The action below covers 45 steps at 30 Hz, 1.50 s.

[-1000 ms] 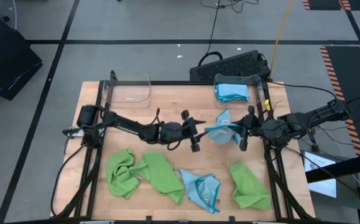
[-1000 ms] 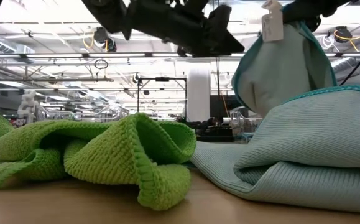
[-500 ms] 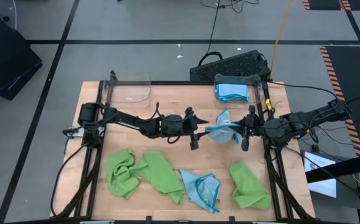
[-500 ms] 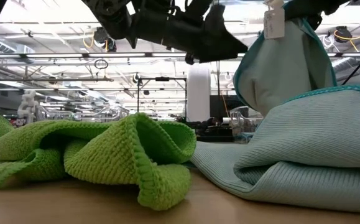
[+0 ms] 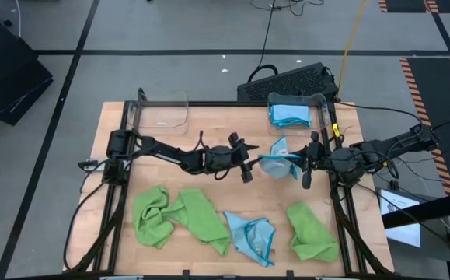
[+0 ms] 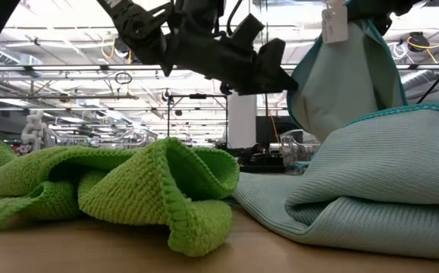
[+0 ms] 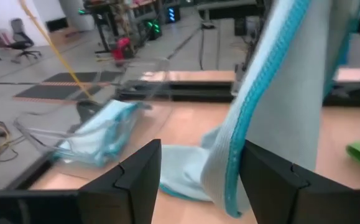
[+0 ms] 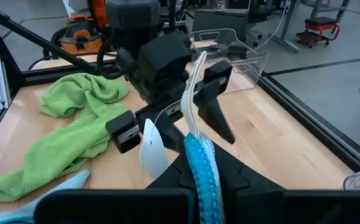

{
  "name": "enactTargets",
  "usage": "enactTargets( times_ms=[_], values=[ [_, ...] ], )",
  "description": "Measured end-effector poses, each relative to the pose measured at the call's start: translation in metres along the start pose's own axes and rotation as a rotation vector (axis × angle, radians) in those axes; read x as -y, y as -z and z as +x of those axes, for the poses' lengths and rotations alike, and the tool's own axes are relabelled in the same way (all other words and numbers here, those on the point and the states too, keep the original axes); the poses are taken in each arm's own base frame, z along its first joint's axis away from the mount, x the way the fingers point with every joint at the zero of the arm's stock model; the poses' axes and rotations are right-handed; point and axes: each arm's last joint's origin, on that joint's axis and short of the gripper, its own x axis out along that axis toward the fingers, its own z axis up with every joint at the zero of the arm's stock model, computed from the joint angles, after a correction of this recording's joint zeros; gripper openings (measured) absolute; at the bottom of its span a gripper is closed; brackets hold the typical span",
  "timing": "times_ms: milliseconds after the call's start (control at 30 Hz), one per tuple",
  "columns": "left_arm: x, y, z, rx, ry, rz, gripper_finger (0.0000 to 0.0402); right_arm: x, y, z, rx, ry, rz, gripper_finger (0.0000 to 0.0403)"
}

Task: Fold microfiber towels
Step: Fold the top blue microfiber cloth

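The right gripper (image 5: 303, 166) is clamped tight on a corner of the blue towel (image 5: 277, 164), which hangs from its jaws with the long axis running straight down and a white tag (image 6: 333, 25) at the pinched top; whether anything is printed on the tag cannot be made out. Directly facing it, the left gripper (image 5: 245, 169) stands with its jaws spread and nothing gripped between them. The towel's teal hem (image 7: 239, 146) runs down through the gap between its fingers (image 7: 139, 168), so the free edge lies just ahead of the left jaws. That arm is the one placed to take the second corner, I judge. Farther from both grippers, a crumpled blue towel (image 5: 250, 235) and green towels (image 5: 182, 217) lie on the table (image 5: 225, 124), and a folded stack (image 5: 289, 114) sits in a bin (image 5: 321, 99).
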Motion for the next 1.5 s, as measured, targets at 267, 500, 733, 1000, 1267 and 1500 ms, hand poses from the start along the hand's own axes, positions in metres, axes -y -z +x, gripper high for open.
enactTargets(
  times_ms=[267,500,733,1000,1267,1500],
  values=[
    [-0.005,0.005,0.001,-0.052,-0.006,0.021,0.0159,0.000,0.002,0.000,-0.016,0.001,-0.006,0.0009],
    [-0.015,0.014,0.004,-0.133,0.027,0.004,0.0097,-0.001,0.002,0.000,-0.020,-0.025,-0.002,0.0009],
    [-0.027,0.013,0.008,-0.093,0.243,-0.051,0.0093,-0.001,0.001,0.000,-0.017,-0.025,0.001,0.0009],
    [-0.027,0.012,0.008,-0.073,0.297,0.033,0.0092,-0.001,0.001,0.000,-0.015,-0.025,0.000,0.0009],
    [-0.026,0.003,0.008,0.036,0.334,0.080,0.0038,-0.001,0.000,0.000,-0.001,-0.027,0.006,0.0009],
    [-0.023,0.007,0.007,-0.033,0.311,0.061,0.0009,-0.001,0.000,0.000,-0.001,-0.027,0.010,0.0009]
  ],
)
